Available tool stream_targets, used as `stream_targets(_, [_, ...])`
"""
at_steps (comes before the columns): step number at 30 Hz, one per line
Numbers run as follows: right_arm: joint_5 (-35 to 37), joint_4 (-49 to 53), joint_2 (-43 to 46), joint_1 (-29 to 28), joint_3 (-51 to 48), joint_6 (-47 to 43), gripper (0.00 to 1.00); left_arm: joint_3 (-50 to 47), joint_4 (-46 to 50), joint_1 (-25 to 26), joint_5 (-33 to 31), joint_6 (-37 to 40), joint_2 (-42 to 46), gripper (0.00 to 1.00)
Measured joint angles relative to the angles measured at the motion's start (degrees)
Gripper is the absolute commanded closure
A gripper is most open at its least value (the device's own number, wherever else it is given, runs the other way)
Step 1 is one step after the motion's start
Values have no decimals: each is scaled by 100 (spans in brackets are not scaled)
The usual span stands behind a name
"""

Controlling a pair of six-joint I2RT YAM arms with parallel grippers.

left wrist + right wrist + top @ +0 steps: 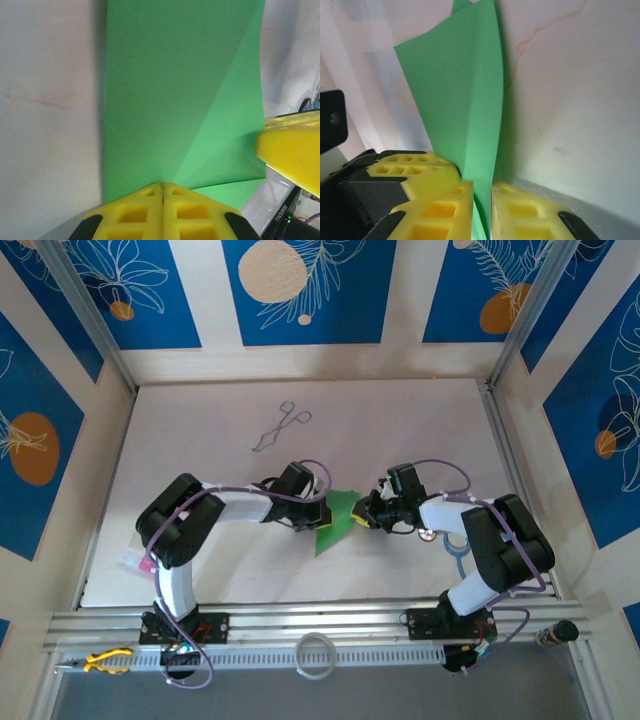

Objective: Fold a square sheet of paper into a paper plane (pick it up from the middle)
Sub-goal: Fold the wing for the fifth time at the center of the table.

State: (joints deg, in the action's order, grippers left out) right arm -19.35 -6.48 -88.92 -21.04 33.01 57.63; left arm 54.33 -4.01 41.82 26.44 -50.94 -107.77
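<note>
yellow left claw point(162, 187): my two pads are pressed flat together with no gap, nipping one edge of the sheet right where a slanting crease runs in to meet them.
green sheet point(335, 522): it sits between my two claws over the middle of the desk point(200, 430), with a pointed, triangular outline from above. my left wrist view has one broad flat panel and a diagonal fold; my right wrist view has the paper doubled over along a fold line. i cannot tell whether any corner touches the desk.
weight and stiffness: i judge it almost weightless and limp. it only holds a shape along its creases, so a free corner will likely droop or curl.
surface: it looks smooth and matte. i expect a single layer could slide out of smooth pads if i tug.
fragility: it probably crumples or tears easily, and any stray pinch would leave a mark that spoils the fold.
where to hold: best on the doubled layers beside a crease, close to the edge, with a light squeeze and my two claws never pulling apart.
right claw point(482, 195): my pads stand a little apart and the folded edge runs down through the slot between them. i cannot tell whether they pinch it or only flank it.
</note>
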Motion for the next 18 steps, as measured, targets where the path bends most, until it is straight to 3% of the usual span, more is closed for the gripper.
stream_targets(9, [-326, -35, -232, 101, 166, -343, 77, -28, -114, 0, 15, 7, -11, 95])
stream_targets(18, [-533, -42, -531, 271, 269, -575, 79, -31, -116, 0, 13, 46, -9, 93])
